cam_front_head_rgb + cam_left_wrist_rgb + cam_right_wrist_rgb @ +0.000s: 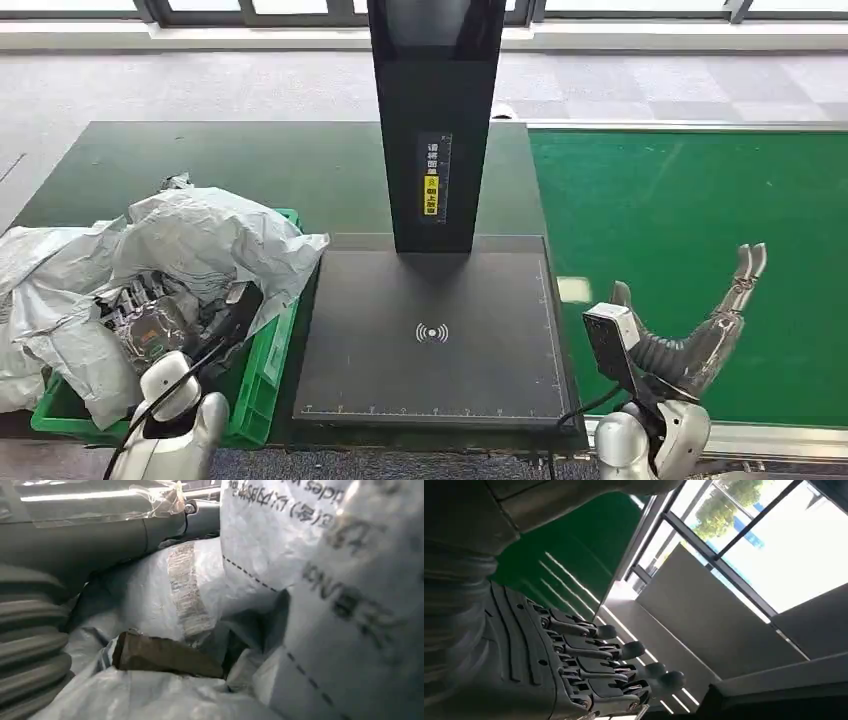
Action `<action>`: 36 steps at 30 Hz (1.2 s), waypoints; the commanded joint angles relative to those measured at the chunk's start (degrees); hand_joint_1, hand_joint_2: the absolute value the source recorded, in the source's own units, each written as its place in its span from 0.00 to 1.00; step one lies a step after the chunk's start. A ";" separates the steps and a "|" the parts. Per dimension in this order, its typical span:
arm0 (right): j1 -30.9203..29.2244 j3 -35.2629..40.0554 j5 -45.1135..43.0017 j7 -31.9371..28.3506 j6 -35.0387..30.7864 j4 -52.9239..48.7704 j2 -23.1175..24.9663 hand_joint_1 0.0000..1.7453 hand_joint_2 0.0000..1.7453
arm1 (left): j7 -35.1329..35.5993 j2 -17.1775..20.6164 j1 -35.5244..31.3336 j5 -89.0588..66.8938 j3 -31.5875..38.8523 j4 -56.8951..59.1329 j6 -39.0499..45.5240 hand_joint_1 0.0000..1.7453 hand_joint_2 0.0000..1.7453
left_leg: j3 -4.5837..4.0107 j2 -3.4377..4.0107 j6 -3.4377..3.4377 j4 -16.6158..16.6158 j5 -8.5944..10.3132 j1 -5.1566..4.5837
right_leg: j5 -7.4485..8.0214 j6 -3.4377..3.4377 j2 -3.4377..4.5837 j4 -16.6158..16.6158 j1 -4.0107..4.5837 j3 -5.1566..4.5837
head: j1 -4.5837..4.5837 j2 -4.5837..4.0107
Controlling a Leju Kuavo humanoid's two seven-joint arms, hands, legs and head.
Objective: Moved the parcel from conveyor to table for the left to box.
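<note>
Several crumpled grey-white parcel bags [210, 235] fill a green crate [262, 375] at the table's left. My left hand [158, 332] reaches down into the crate among them, and the bags partly hide it. In the left wrist view its ribbed cover [30, 630] and grey thumb [100, 535] lie against a taped parcel [185, 595] and a printed bag [350, 605]; its fingers are hidden. My right hand [722, 310] hovers over the green conveyor belt [690, 190] with fingers stretched out and apart, holding nothing. The right wrist view shows the same hand [574, 660] with straight fingers.
A black scanner pad [430, 340] with a tall black post [435, 120] stands on the dark green table [250, 165] between the crate and the conveyor. A brown block [165, 655] lies among the bags. Windows and a grey floor lie beyond.
</note>
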 commanded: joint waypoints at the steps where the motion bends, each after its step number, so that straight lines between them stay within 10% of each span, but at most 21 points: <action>1: 2.81 -1.31 -0.24 0.14 0.06 0.51 3.89 0.00 1.00 | -1.45 0.70 0.61 -2.68 1.73 3.46 -2.37 0.00 1.00 | 0.20 0.03 -0.08 -0.15 -0.03 0.05 | -0.03 -0.04 -0.01 -0.13 0.06 0.19 | -0.02 -0.02; 8: 4.38 -1.63 -0.06 1.17 0.06 -2.02 3.89 0.00 1.00 | -1.51 1.00 1.00 -2.68 -1.50 -1.34 4.64 0.00 1.00 | 0.19 -0.10 -0.09 -0.17 -0.01 0.07 | -0.04 -0.03 -0.17 -0.18 0.08 0.23 | -0.02 -0.02; 15: 6.53 -3.61 -1.59 0.53 0.06 -4.07 3.89 0.00 1.00 | -23.85 -7.49 3.24 0.08 5.44 -5.89 6.84 0.00 1.00 | 0.05 -0.13 -0.03 -0.02 -0.04 0.03 | -0.08 0.00 -0.19 -0.06 0.03 0.09 | -0.04 -0.02; 36: 5.84 -6.53 -2.84 -2.25 0.06 -1.21 3.89 0.00 1.00 | -27.69 -8.04 8.75 -1.62 12.57 -11.65 7.23 0.00 1.00 | 0.08 -0.03 -0.03 -0.11 -0.11 0.05 | -0.09 -0.02 -0.07 -0.14 0.05 0.11 | -0.02 -0.02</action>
